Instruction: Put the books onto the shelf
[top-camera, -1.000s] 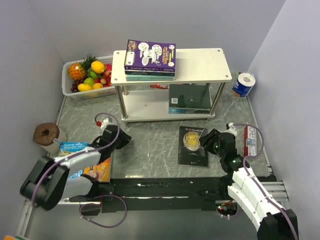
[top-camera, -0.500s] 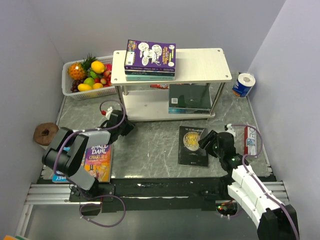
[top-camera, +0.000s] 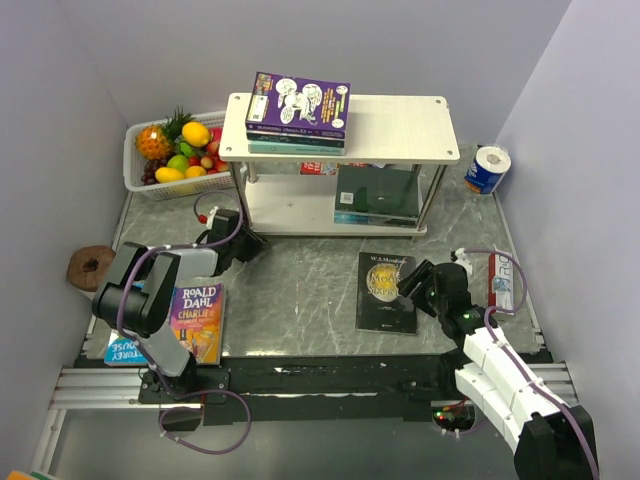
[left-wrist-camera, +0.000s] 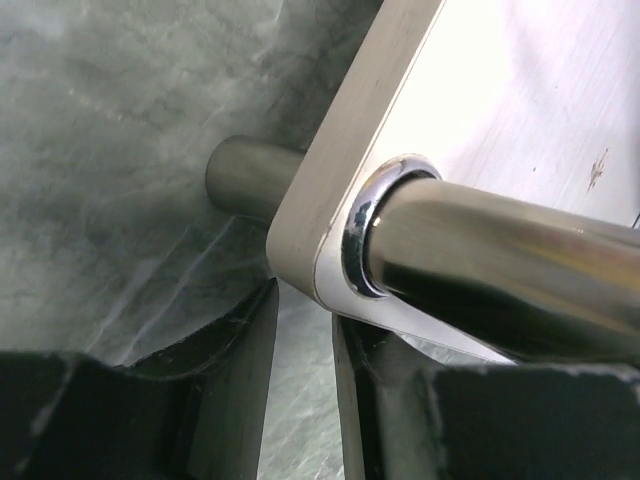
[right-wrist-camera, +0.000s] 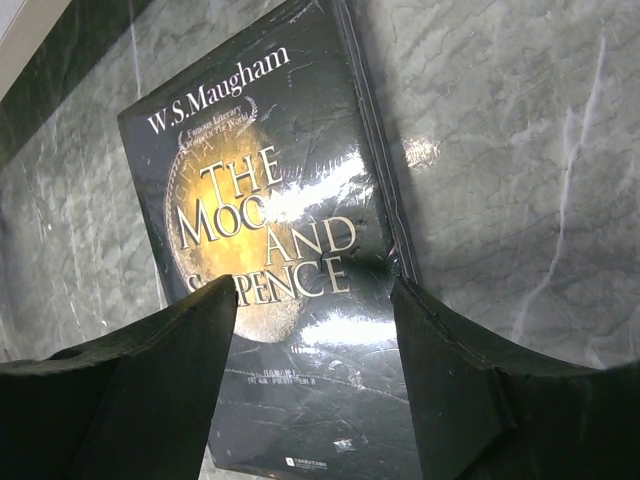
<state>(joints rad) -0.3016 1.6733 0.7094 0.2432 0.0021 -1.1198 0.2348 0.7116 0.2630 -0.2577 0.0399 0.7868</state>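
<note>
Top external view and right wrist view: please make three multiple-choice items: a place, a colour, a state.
1. Where does the black book lie?
A. on the shelf's top board
B. on the table before the shelf
C. on the shelf's lower board
2. What colour is the top book of the shelf's stack?
A. purple
B. orange
C. white
3. How is the right hand?
A. shut on the book
B. shut on nothing
C. open over the book
Answers: B, it lies flat on the grey table; A, its cover is purple; C, its jaws stand wide apart above the cover.
</note>
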